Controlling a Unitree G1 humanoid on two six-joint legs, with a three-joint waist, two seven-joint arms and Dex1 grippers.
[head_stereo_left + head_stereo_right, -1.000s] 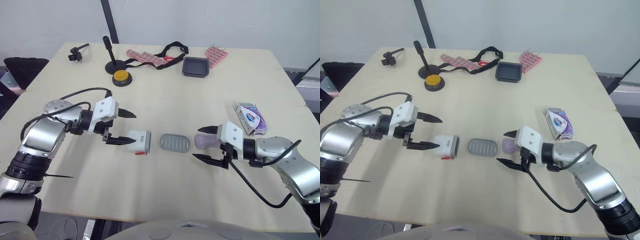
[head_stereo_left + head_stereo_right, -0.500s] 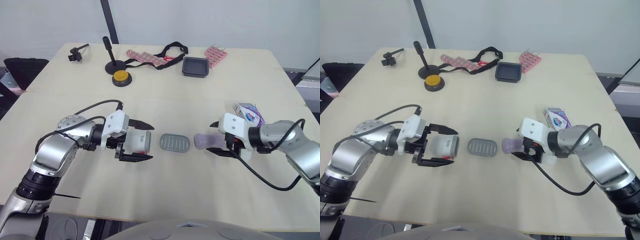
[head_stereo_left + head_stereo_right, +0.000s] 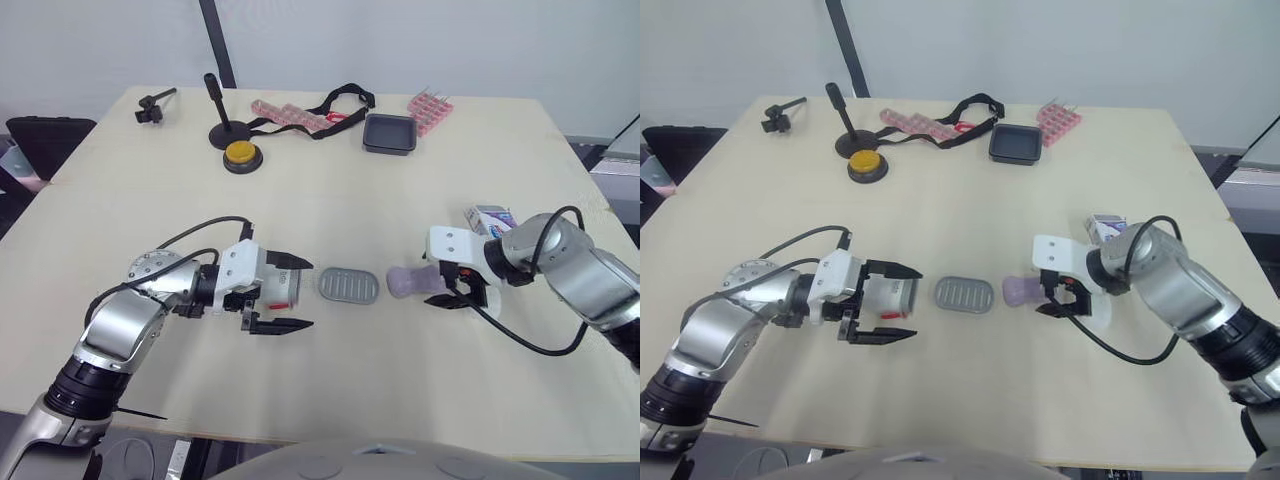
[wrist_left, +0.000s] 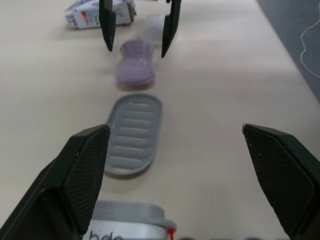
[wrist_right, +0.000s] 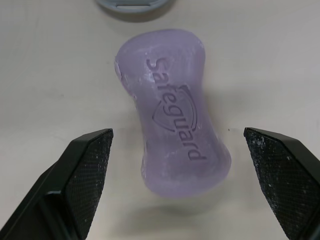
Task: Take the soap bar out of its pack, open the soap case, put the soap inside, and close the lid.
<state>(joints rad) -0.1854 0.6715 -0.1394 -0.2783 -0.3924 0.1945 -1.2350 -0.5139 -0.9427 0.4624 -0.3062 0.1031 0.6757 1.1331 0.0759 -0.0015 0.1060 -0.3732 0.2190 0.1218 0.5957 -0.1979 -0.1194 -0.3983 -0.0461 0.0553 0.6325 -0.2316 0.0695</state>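
The purple soap bar point(image 3: 408, 281) lies bare on the table, stamped face up, as the right wrist view shows point(image 5: 172, 135). My right gripper point(image 3: 434, 284) is open, its fingers point(image 5: 85, 175) straddling the soap's right end without touching it. Left of the soap lies a grey ribbed case part point(image 3: 349, 286). Further left the white soap case body point(image 3: 277, 288) rests on its side. My left gripper point(image 3: 298, 294) is open around it, with a gap only at the near finger. The soap pack point(image 3: 492, 217) sits behind my right arm, partly hidden.
At the far side of the table stand a black tray point(image 3: 390, 133), a yellow button point(image 3: 238, 153), a black stand point(image 3: 215, 100), pink racks point(image 3: 290, 113), a black strap point(image 3: 345, 98) and a small black clamp point(image 3: 150, 105).
My left gripper has advanced to the right until its open fingers straddle the white case. My right gripper came down and drew back from over the soap to its right end.
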